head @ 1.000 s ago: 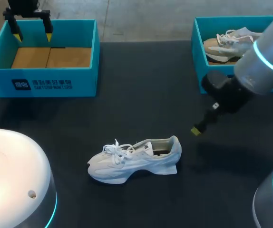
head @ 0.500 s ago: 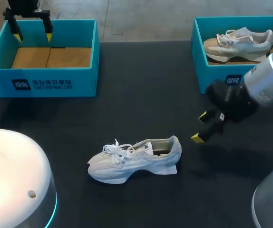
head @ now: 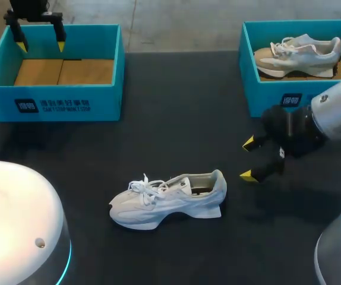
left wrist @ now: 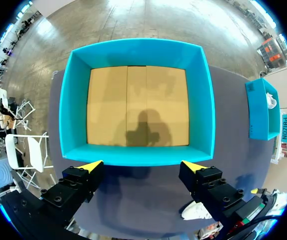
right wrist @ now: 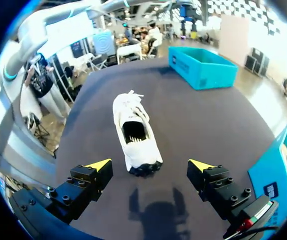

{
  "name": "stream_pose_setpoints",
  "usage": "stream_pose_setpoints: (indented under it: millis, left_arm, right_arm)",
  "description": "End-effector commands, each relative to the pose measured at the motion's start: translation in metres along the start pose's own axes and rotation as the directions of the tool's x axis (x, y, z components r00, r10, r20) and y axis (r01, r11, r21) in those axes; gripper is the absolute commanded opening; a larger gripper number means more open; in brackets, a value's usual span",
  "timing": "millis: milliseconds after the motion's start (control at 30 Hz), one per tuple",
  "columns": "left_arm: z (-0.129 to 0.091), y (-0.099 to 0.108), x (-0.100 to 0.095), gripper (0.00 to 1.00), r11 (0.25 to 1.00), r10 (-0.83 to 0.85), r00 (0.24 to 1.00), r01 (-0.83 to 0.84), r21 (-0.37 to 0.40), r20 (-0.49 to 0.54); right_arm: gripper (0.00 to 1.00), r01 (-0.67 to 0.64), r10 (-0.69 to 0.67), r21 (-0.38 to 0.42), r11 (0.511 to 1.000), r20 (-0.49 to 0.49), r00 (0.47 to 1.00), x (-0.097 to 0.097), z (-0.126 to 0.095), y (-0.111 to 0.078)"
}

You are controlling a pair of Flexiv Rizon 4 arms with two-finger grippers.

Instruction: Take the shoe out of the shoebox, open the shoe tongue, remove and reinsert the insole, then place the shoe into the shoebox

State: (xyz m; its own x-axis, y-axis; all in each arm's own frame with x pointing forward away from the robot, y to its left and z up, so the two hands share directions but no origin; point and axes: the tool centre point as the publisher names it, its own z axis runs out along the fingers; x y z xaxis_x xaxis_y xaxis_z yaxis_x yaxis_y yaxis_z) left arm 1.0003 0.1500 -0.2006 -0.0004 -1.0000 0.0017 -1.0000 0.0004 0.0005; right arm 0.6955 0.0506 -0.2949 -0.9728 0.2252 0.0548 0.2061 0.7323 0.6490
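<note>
Head view: the white shoe (head: pixel 167 200) lies on its sole on the dark desk (head: pixel 176 119), near the front middle. Its long axis runs across the desk, toe toward my left and heel toward my right. The right gripper (head: pixel 248 159) hangs just past the heel, apart from it, its fingers spread wide and holding nothing. The left gripper (head: pixel 40 46) sits over the far rim of the empty shoebox (head: pixel 51 110) at far left, also spread wide with nothing held. The far-right shoebox (head: pixel 265 95) holds a second shoe (head: pixel 298 54).

Left wrist view: the left gripper (left wrist: pixel 142 166) looks straight down on the empty shoebox (left wrist: pixel 206 100) with its bare cardboard floor, fingers wide apart above the near wall. A bit of the white shoe (left wrist: pixel 196 211) shows beside one finger.

Right wrist view: the right gripper (right wrist: pixel 150 165) is wide open and grips nothing. The shoe (right wrist: pixel 136 132) lies straight ahead, heel nearest the gripper, toe pointing away, to the left of the empty shoebox (right wrist: pixel 201 67).
</note>
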Motion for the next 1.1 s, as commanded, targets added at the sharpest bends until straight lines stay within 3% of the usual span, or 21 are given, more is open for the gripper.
stream_pose_setpoints:
  millis: [33,333,800,1100]
  left_arm:
    - [0.000,0.000,0.000,1.00,1.000,0.000,1.000,0.000,0.000,0.001]
    - [0.000,0.000,0.000,1.00,1.000,0.000,1.000,0.000,0.000,0.001]
    - [0.000,0.000,0.000,1.00,1.000,0.000,1.000,0.000,0.000,0.001]
    - [0.000,0.000,0.000,1.00,1.000,0.000,1.000,0.000,0.000,0.001]
  right_arm:
    - [1.00,0.025,-0.024,-0.071,0.997,0.011,1.000,0.002,0.010,-0.016]
    - [1.00,0.104,-0.101,-0.159,0.982,0.028,0.994,0.000,0.022,-0.026]
    - [1.00,0.119,-0.118,-0.162,0.980,0.014,0.993,-0.001,0.026,-0.027]
    - [1.00,0.049,-0.069,-0.299,0.953,-0.059,0.996,-0.014,0.044,-0.053]
